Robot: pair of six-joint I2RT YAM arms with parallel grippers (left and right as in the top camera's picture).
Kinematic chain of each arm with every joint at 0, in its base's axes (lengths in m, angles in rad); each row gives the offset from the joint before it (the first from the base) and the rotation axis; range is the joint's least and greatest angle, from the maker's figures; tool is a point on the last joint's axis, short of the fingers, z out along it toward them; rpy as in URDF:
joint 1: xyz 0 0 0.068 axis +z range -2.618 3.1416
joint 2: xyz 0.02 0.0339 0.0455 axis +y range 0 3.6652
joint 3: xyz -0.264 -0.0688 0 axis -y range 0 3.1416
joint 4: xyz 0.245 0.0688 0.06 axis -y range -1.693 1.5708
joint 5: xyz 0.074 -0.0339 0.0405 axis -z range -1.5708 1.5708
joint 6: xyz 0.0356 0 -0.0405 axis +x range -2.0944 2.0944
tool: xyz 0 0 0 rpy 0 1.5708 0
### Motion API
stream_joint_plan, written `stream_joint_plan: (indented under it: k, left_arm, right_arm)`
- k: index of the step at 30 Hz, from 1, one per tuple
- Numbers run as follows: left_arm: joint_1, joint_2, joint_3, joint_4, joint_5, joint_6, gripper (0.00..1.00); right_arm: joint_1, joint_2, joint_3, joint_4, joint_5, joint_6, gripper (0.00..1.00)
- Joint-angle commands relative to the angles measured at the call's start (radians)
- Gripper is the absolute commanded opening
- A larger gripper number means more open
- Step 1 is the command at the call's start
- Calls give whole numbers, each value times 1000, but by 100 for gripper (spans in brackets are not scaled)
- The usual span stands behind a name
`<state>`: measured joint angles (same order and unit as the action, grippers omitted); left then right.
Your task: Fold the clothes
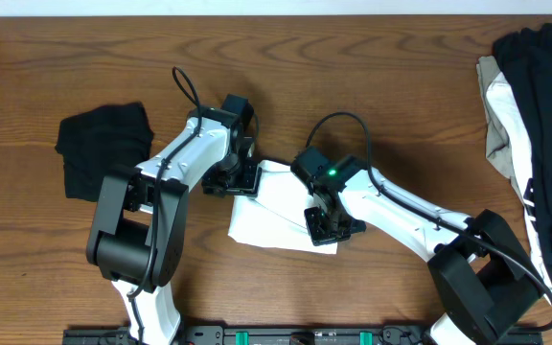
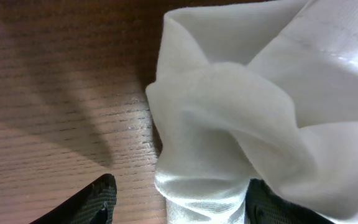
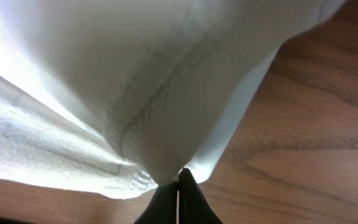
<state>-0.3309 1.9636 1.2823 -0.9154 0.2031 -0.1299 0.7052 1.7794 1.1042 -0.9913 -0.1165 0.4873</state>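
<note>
Two arms, one white shirt (image 1: 274,218) mid-table (image 1: 372,77)
So the right gripper (image 3: 179,186) has its jaws pinched tight on a hemmed edge, while the left gripper (image 2: 182,200) has its jaws wide apart with fabric bunched loosely between them.

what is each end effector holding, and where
The right end effector pinches the white garment at its stitched hem; left end effector straddles a fold, hold unclear.

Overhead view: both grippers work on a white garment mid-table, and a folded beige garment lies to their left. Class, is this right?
No: the overhead view shows the folded garment left of the white garment is black, not beige. Rest holds.
</note>
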Motion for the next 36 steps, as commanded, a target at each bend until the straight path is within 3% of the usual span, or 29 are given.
stream_joint_plan:
  k: [1,36]
  left_arm:
    - [8,10,-20,2,-45,2,67]
    - [8,3,-17,-27,-47,3,68]
  right_arm:
    - [-21,-19,-2,-10,38,26,1]
    - [-21,-19,-2,7,107,84,4]
